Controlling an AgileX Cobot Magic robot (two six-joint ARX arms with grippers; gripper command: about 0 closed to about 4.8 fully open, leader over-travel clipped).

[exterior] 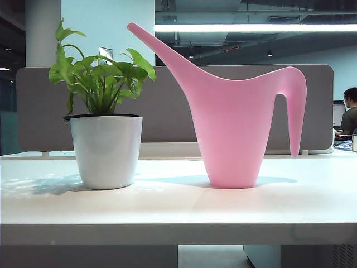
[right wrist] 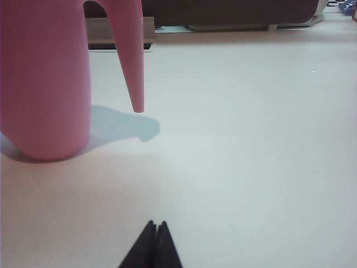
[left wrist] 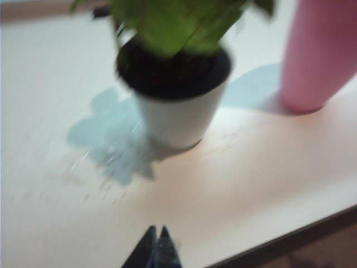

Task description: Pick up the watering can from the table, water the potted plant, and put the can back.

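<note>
— White table (exterior: 178,206) under an office divider (exterior: 167,111); on it?
— Potted plant (exterior: 105,134) left, pink watering can (exterior: 234,128) upright just beside, apart; nothing between.
— Grippers?
— Left gripper (left wrist: 156,248) pinched together, empty, facing the pot; right gripper (right wrist: 154,245) likewise closed, empty, near the handle.

A grey partition (exterior: 167,111) and a seated person (exterior: 350,111) behind.
</note>
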